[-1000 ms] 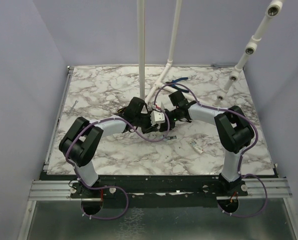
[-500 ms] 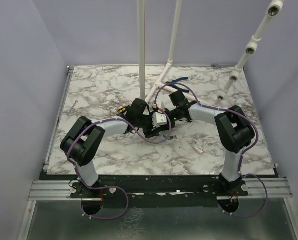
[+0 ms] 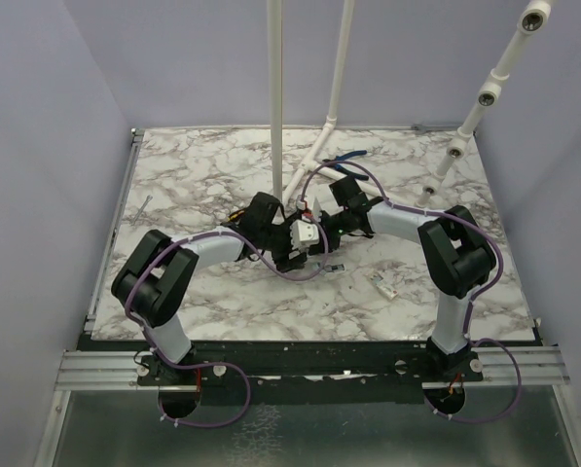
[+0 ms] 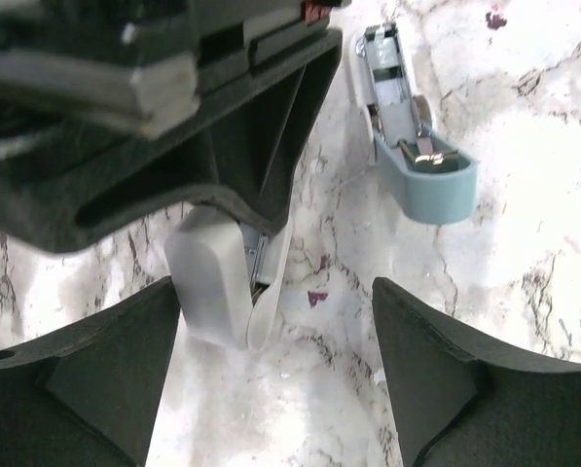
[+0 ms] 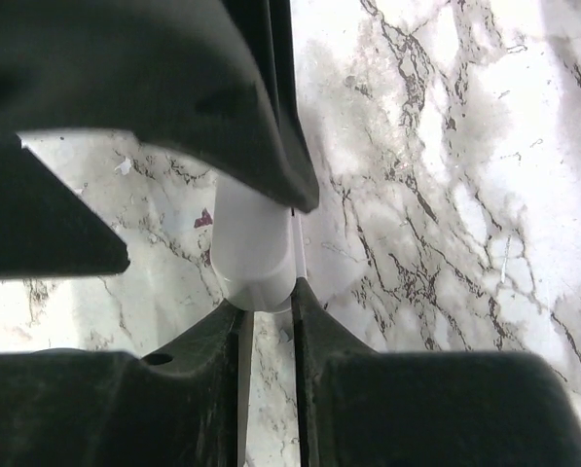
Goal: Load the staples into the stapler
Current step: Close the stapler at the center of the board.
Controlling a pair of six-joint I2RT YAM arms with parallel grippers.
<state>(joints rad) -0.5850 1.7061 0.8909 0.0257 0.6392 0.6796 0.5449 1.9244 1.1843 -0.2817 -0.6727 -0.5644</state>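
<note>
- Left gripper (image 4: 275,292) jaws are spread wide with nothing in them, one dark finger (image 4: 105,379) out on each side of the gap.
- The right gripper (image 5: 267,302) is the opposite. Its jaws are pinched almost together on a pale white piece (image 5: 254,243) that sticks out past the fingertips.
- That white piece hangs in the gap between the left gripper's open fingers, close up to one of them. Can't tell if it actually touches. A thin strip of metal shows along one edge, and honestly I can't say what the piece is.
- The stapler (image 4: 417,161) is lying on the marble table (image 3: 193,175), just beside the right gripper, and neither gripper is touching it.
- It's open side up, so you look straight down into the silvery metal bits inside the blue-green shell. The rounded end points back toward the left wrist camera.
- From above, both arms reach into the middle of the table and the grippers meet nearly nose to nose, with a bit of white showing between them. The stapler itself I can't pick out from up there.
- A small white thing (image 3: 385,285) lies on the table over on the right arm's side, well apart from all this.
</note>
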